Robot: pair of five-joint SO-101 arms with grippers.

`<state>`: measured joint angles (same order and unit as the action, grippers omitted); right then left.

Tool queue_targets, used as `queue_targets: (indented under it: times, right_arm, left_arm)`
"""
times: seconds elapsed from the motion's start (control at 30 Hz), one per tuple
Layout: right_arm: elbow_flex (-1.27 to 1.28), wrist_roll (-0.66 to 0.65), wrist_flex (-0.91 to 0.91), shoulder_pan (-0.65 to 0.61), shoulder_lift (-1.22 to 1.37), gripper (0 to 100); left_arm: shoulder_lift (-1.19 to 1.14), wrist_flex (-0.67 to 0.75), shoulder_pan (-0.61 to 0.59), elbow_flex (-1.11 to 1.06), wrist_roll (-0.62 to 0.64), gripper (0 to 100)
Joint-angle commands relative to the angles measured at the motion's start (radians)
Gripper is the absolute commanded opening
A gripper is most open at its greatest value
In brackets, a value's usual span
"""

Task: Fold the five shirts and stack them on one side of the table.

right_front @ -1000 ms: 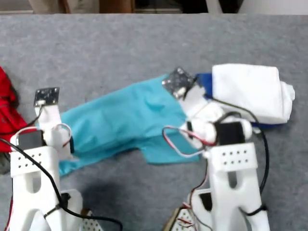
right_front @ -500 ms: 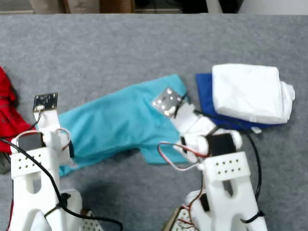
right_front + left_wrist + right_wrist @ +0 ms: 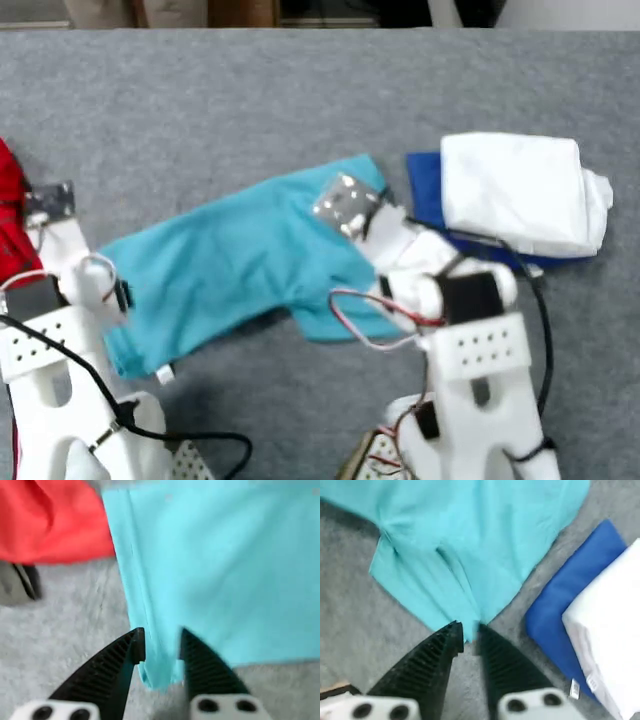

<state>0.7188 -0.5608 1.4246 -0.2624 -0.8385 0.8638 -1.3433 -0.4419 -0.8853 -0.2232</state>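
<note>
1. What's just changed: over the last second the left arm has swung out toward the red shirt [image 3: 10,215] and the right arm has backed away from the stack. The teal shirt [image 3: 230,260] has mostly stayed where it was. Its far corner was right up by the blue shirt [image 3: 425,195] and still is, with a little bare bench [image 3: 200,100] between them.
2. The left pincer [image 3: 160,641] is closing on the teal shirt's near hem corner, with cloth bunched between its tips. The right pincer [image 3: 469,628] is almost shut above the opposite edge, tips nearly together.
3. The teal shirt lies flat mid-bench, diagonally between the two arms. The white shirt [image 3: 515,190] is folded on top of the blue one off to the right side.
4. My read is that this is the lining-up before the first fold (two shirts look done, and the red one is still a heap).
5. As for writing, there's a small white tag [image 3: 165,375] at the teal shirt's near corner and another label [image 3: 575,689] on the white shirt. Both are too small to read.
</note>
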Motion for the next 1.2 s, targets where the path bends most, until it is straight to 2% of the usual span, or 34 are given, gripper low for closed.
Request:
queue_targets:
  times: [0.0,0.17,0.3,0.43,0.77,1.0,1.17]
  right_arm:
    - [-0.087,0.031,-0.08,-0.024,0.136,2.0]
    - [-0.254,0.052,-0.216,-0.025,0.455,0.9]
    - [-0.449,0.112,-0.288,-0.024,0.742,0.9]
    - [-0.661,0.114,-0.31,-0.024,1.007,0.9]
    - [-1.328,0.186,-0.304,0.019,1.601,0.9]
    - [-1.732,0.187,-0.273,0.071,1.906,0.9]
    - [-2.022,0.178,-0.06,0.081,2.015,0.9]
  left_arm:
    - [0.004,0.101,0.029,0.044,0.075,3]
    - [-0.082,0.296,0.121,-0.028,0.199,2]
    - [-0.225,0.433,0.123,-0.044,0.256,2]
    - [-0.375,0.5,0.121,-0.028,0.265,2]
    - [-0.636,0.795,0.12,-0.017,0.259,2]
    - [-0.659,0.825,0.063,0.063,0.264,2]
    - [-0.659,0.822,0.02,0.112,0.259,2]
